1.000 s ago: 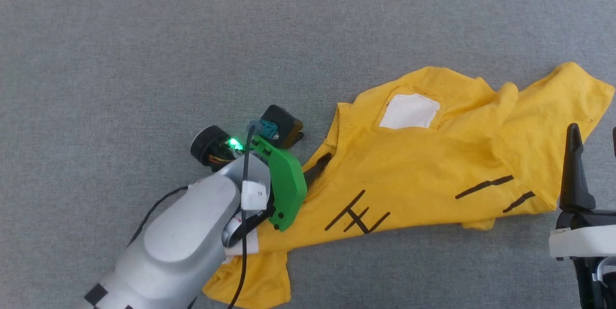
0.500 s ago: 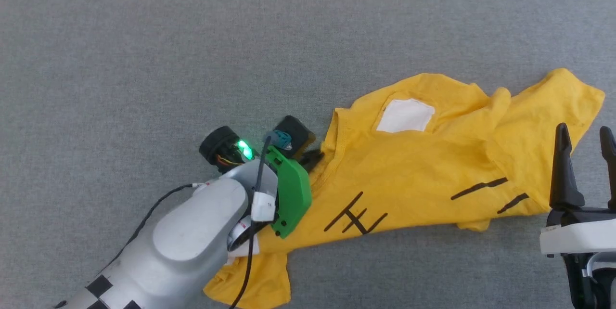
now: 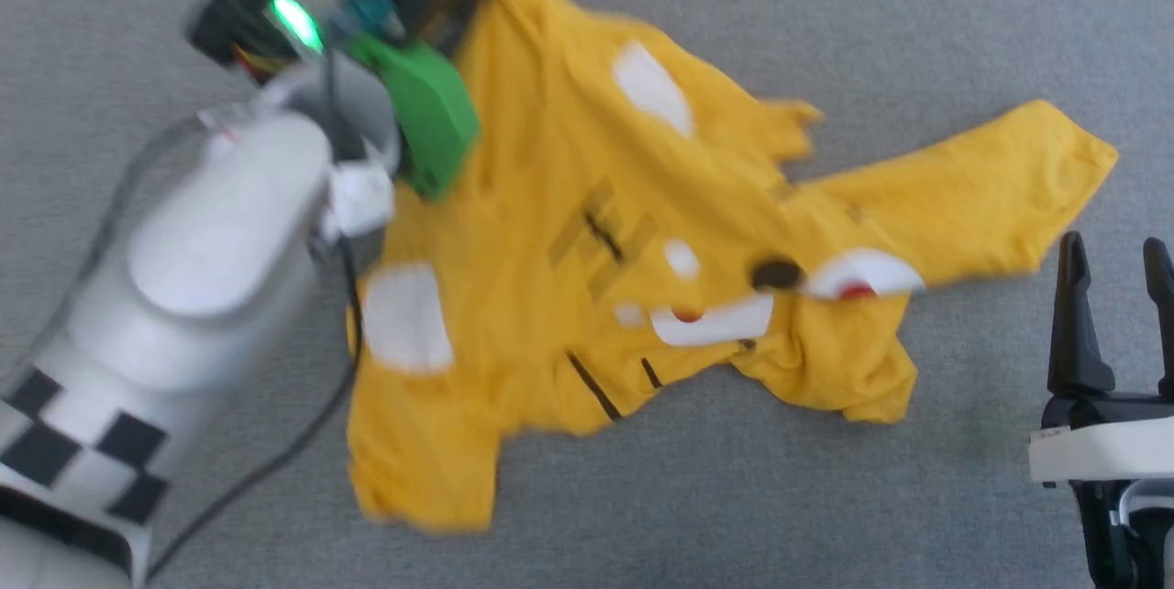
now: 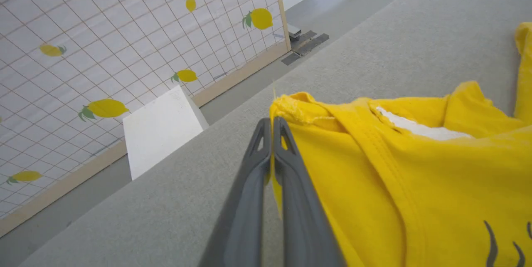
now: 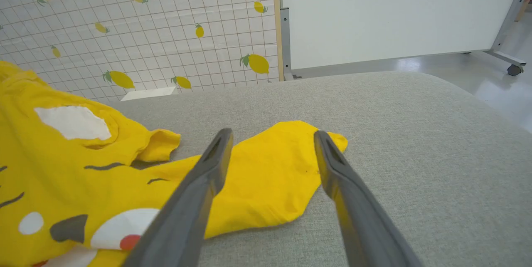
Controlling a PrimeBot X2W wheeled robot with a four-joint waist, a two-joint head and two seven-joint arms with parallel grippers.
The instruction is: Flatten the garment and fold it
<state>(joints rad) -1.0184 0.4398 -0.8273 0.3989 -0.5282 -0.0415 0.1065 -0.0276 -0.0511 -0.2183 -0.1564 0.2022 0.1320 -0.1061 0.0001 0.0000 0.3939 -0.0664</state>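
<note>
Closest to me, at 4 o'clock in the head view, the right gripper [image 3: 1112,245] hung just off the shirt with its 2 fingers well apart and nothing between them. In its own wrist view they framed a flat yellow sleeve [image 5: 270,171] lying on the grey padded table [image 3: 825,497].

The yellow cartoon-face T-shirt [image 3: 587,277] sprawled across the middle of the table from 7 o'clock up to 11 o'clock. That sleeve reached out toward 2 o'clock, and a crumpled lump [image 3: 844,369] sat at 5 o'clock.

Farther off, at 11 o'clock, the left gripper [image 4: 272,123] had its jaws pressed together on a thin edge of the shirt, seemingly by the collar. Behind it stood a lemon-print panel [image 4: 104,50].

What worried me was that pinch: it was narrow and near the fingertips, so a hard tug could let the cloth slide out. The head view was smeared, which suggested a quick haul. With only 1 arm gripping and the other anchoring nothing, I judged the shirt would swing or bunch rather than spread, and the lump at 5 o'clock might tighten.

1 second before, the left jaws had been open beside the neckline and the shirt had lain lower and more folded, its snout print hidden. Since then they had closed, the shirt had been dragged toward 11 o'clock, and the white snout and red dot had come into sight. The right fingers had stayed spread.
</note>
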